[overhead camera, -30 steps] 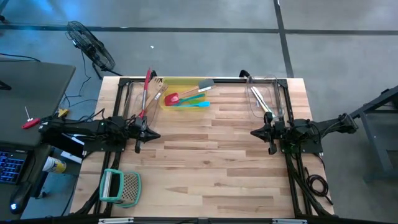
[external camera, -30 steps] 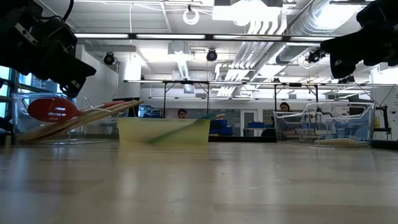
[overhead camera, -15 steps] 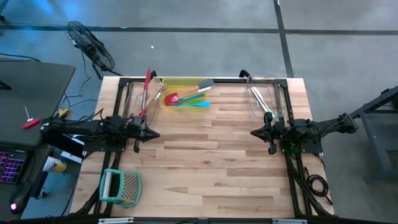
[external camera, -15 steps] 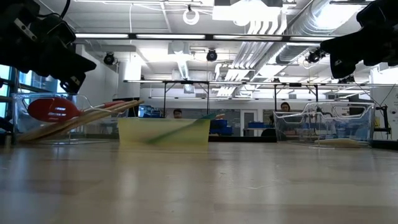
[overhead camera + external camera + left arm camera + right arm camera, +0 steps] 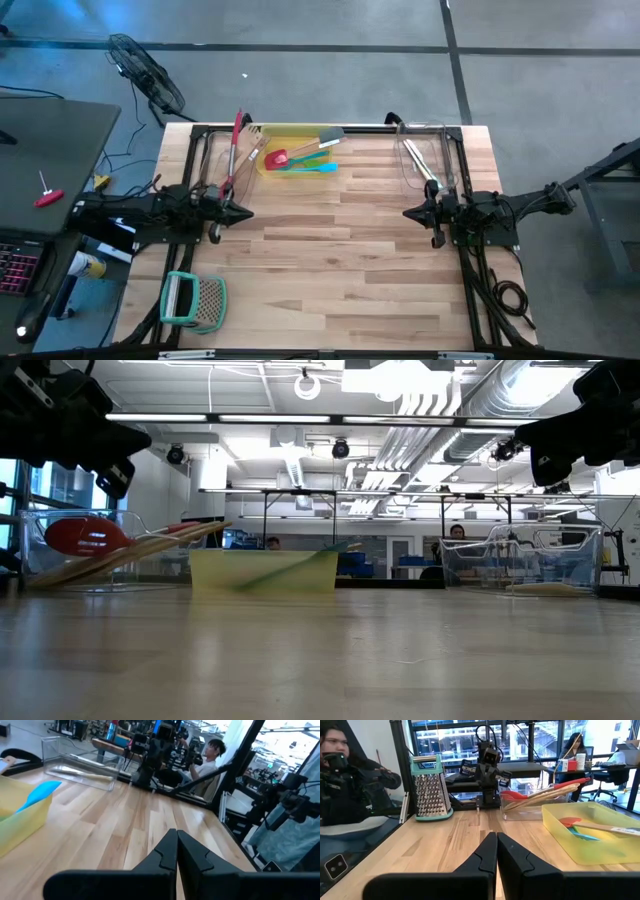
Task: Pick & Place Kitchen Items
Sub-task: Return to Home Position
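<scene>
- We saw the left claw (image 5: 244, 213) at the left-centre of the high view, over the pale wooden plank table (image 5: 340, 260). Its two dark fingers (image 5: 167, 855) were pressed together with nothing between them.
- The right claw (image 5: 408, 213) hung at the right-centre of that view, facing the left one across bare planks. Its fingers (image 5: 489, 852) also met along their length and held nothing.
- The kitchen items (image 5: 300, 158) lay in three bins along the upper edge of the table.
- The yellow translucent plastic bin (image 5: 285, 131) stood at upper centre. It held a red spatula (image 5: 277, 158), a blue spatula (image 5: 318, 168) and a grey-headed spatula (image 5: 332, 134), the last leaning over the rim.
- The clear plastic bin at the upper left (image 5: 205, 160) held a red serving spoon (image 5: 85, 535) and pale wooden utensils (image 5: 150, 548), whose handles slanted out over its edge.
- The clear plastic bin at the upper right (image 5: 443, 150) held metal tongs (image 5: 420, 165).
- A metal box grater with a teal frame (image 5: 195, 300) lay at the lower left of the table, well apart from the bins.
</scene>
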`<state>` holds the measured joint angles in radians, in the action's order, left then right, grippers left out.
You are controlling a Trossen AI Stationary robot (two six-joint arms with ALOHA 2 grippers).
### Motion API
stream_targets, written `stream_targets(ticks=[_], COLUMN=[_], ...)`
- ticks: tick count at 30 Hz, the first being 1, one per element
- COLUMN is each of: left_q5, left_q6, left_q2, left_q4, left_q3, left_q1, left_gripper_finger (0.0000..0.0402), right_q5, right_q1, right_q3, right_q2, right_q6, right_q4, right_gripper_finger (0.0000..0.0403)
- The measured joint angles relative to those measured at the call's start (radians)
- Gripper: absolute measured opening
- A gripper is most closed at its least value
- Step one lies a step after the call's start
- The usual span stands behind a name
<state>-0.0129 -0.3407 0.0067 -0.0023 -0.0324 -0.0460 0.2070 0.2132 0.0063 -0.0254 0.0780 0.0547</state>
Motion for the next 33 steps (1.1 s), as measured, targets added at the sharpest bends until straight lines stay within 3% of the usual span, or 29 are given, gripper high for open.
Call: stream_targets(ticks=[33], left_q5=[0.000], left_q6=[0.002], left_q2=[0.000], left_q4=[-0.023], left_q3=[-0.007], left_q1=[0.000], left_gripper_finger=[0.0000], right_q5=[0.000], right_q1=[0.000], right_q3=[0.000], right_q2=[0.000], right_q6=[0.000], right_q4=[0.008], right_gripper_finger=[0.0003])
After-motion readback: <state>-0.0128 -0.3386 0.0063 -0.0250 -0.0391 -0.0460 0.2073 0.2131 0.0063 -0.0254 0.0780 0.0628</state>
